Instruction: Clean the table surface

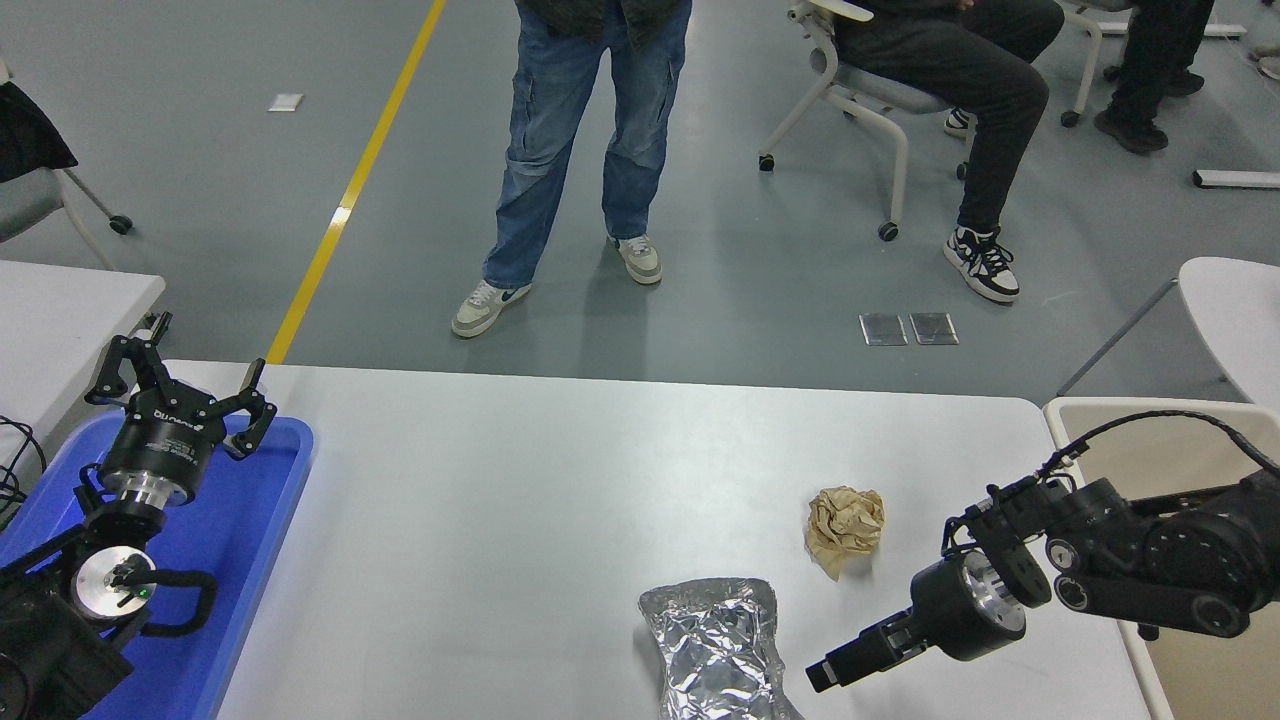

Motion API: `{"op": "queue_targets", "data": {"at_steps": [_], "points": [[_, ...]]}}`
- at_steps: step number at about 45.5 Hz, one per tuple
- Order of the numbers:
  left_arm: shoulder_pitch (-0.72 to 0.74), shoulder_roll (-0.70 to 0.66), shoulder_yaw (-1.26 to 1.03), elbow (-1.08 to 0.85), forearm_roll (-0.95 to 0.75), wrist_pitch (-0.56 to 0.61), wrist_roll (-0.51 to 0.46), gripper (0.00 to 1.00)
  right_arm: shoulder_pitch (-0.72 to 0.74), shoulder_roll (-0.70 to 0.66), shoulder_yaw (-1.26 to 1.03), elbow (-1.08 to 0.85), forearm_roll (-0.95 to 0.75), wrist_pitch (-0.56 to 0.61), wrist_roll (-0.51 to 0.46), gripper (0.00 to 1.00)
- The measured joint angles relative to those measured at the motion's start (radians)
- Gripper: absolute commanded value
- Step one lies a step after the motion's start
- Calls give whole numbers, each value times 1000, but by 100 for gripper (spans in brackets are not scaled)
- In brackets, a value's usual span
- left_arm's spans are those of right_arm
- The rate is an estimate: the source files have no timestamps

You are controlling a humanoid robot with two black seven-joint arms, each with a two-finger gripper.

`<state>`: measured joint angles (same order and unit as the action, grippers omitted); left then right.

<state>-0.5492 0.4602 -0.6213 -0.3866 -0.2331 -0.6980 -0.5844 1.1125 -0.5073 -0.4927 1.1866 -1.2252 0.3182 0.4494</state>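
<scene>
Foil pouch [718, 645] & crumpled paper ball [845, 530] are left on the bench [520, 500]. Right gripper [826, 674] is seen w/ fingers clenched, beside pouch; a closed approach could shove it off the near edge. Left gripper [180, 395] parked over blue tray [262, 520], fingers released.

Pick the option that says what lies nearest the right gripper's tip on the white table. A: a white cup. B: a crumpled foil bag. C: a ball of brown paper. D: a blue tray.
B: the right gripper points its tip at the near edge of the table surface, just right of the crumpled foil bag; the ball of brown paper lies farther off, and the blue tray sits at the far left.
</scene>
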Motion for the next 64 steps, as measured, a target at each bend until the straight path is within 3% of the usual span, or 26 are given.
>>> {"op": "queue_targets", "data": {"at_steps": [43, 64], "points": [[0, 0, 0, 0, 0, 0, 0, 100, -41, 143, 27, -78, 83, -22, -51, 97], [0, 0, 0, 0, 0, 0, 0, 100, -82, 166, 19, -130, 75, -48, -51, 79]]}}
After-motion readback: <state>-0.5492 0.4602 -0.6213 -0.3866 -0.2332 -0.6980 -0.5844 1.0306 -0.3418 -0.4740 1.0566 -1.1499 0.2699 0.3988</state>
